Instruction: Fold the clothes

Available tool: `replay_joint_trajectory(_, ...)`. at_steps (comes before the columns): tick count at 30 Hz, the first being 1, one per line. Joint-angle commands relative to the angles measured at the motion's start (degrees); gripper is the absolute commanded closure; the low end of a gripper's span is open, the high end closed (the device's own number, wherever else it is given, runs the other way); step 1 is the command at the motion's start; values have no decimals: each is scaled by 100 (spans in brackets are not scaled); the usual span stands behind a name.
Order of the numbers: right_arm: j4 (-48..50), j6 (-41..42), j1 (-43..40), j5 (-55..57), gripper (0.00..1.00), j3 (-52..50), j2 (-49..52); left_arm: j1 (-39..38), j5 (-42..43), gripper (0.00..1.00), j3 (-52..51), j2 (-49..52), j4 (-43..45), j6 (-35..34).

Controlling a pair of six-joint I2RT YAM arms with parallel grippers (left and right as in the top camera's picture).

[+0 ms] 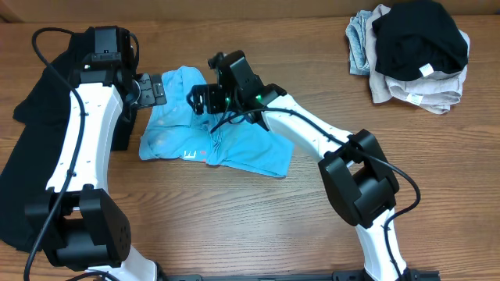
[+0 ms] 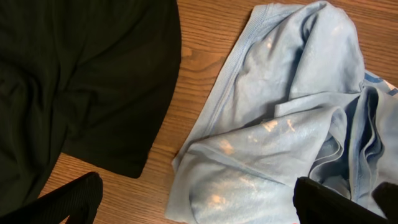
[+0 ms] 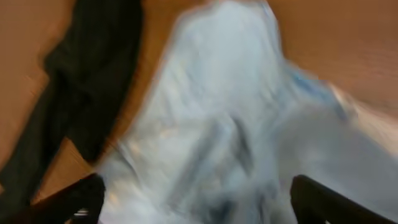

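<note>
Light blue T-shirt: the light blue T-shirt (image 1: 234, 144) lies crumpled and unfolded on the table (image 1: 305, 47), left of centre, between the two arms; its cloth is bunched into loose ridges and one hemmed edge curves along the bare wood
Lettering: white and red-orange lettering (image 1: 194, 154) shows near the shirt's near edge in the overhead view, too small to read
Black garment: the black garment (image 1: 27, 164) spreads over the table's left edge, partly under the left arm; in the left wrist view its corner lies just beside the shirt, with a strip of wood between them
Left gripper: the left gripper (image 1: 152, 90) sits at the shirt's far left edge; its fingers (image 2: 74, 202) stand wide apart at the bottom corners of the wrist view, gripping nothing, with blue cloth lying below
Right gripper: the right gripper (image 1: 199, 100) hangs over the far middle of the shirt; its wrist view is blurred, yet both fingers (image 3: 336, 199) show spread wide, with pale blue cloth beneath and nothing visibly pinched
Pile of clothes: a pile of clothes (image 1: 410, 62) rests at the far right corner, well apart from the shirt, a black piece on top of beige and grey ones
</note>
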Motion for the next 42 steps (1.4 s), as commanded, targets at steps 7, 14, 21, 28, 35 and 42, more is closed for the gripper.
replay_joint_trajectory(7,-3248,15,-1049,229,0,282,-1016,31,-28,0,92,-107,2,129)
replay_joint_trajectory(14,-4325,-55,-1692,629,3,-140,-1010,31,-26,0,92,-107,42,127)
replay_joint_trajectory(21,-4002,0,-1766,507,35,-957,-1008,31,-28,0,92,-107,55,127)
replay_joint_trajectory(28,-3464,24,-1755,105,41,-1340,-1008,31,4,0,92,-107,52,127)
replay_joint_trajectory(35,-3182,15,-1740,109,62,-1515,-1005,31,33,0,92,-107,50,127)
replay_joint_trajectory(42,-3095,-28,-1633,96,71,-1683,-1001,31,33,0,92,-107,-13,127)
